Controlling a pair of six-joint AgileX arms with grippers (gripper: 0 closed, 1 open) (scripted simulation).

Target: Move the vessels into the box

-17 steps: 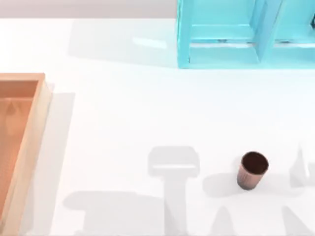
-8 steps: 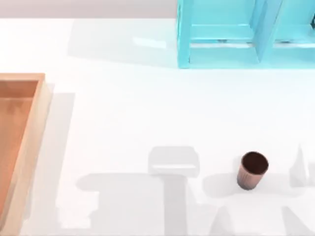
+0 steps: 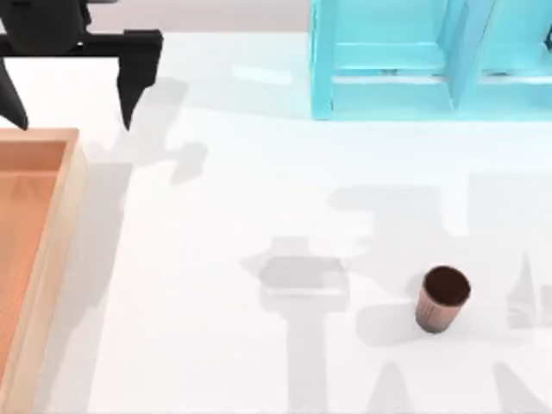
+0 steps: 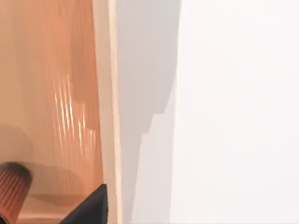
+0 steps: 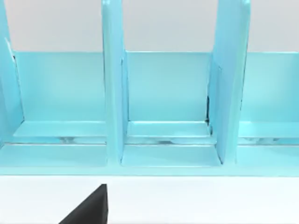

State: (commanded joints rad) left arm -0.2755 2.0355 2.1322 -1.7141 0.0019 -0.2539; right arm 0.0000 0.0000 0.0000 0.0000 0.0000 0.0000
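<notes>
One reddish-brown vessel (image 3: 442, 298) stands upright on the white table at the front right. A second vessel (image 4: 11, 192) rests on the floor of the box, seen in the left wrist view. The wooden box (image 3: 53, 259) fills the left edge of the table. High over the box's far right corner hangs my left gripper (image 3: 71, 105), open wide with nothing between its black fingers (image 3: 134, 82). One of its fingertips (image 4: 92, 208) shows beside the box's rim wall (image 4: 106, 116). A black fingertip (image 5: 92, 206) of my right gripper, held off to one side, faces the cyan shelf; that gripper is open.
A cyan shelf frame (image 3: 405, 60) with upright dividers stands at the back right of the table. Arm shadows lie across the white tabletop between the box and the standing vessel.
My left gripper has come into the top view at the back left, above the box's far corner. The shadows on the table have shifted. The vessel at the front right has not moved.
</notes>
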